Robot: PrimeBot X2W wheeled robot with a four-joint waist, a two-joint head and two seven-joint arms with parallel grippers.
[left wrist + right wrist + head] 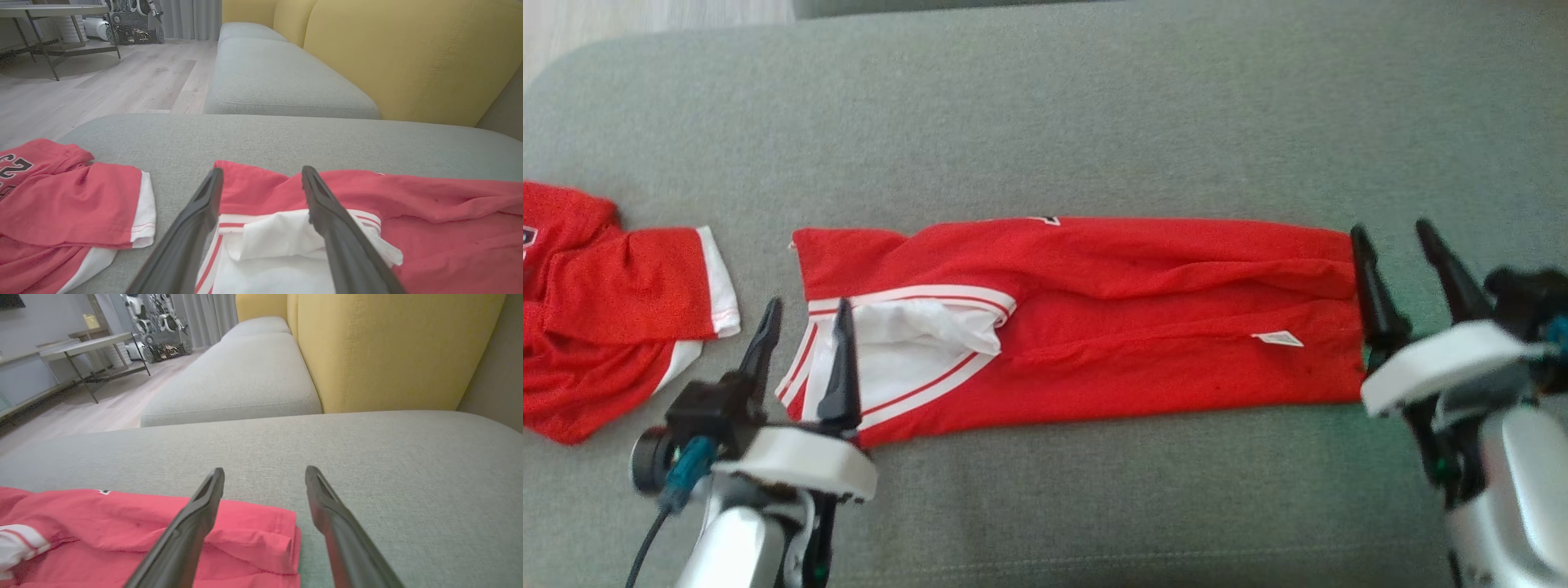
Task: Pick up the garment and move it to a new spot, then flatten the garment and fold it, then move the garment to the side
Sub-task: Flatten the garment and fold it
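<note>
A red garment [1111, 314] with white trim lies folded into a long strip across the grey cushion [1054, 122]. My left gripper [805, 314] stands open over its left end, one finger above the white lining [282, 241] and the other just off the edge. My right gripper [1392, 237] is open at the strip's right end [261, 535], one finger above the red hem, the other over bare cushion. Neither holds anything.
A second red and white garment [605, 310] with black numbers lies bunched at the cushion's left edge. Beyond the cushion are a further grey seat [278, 77], yellow backrests [388, 347], wooden floor and a table [53, 12].
</note>
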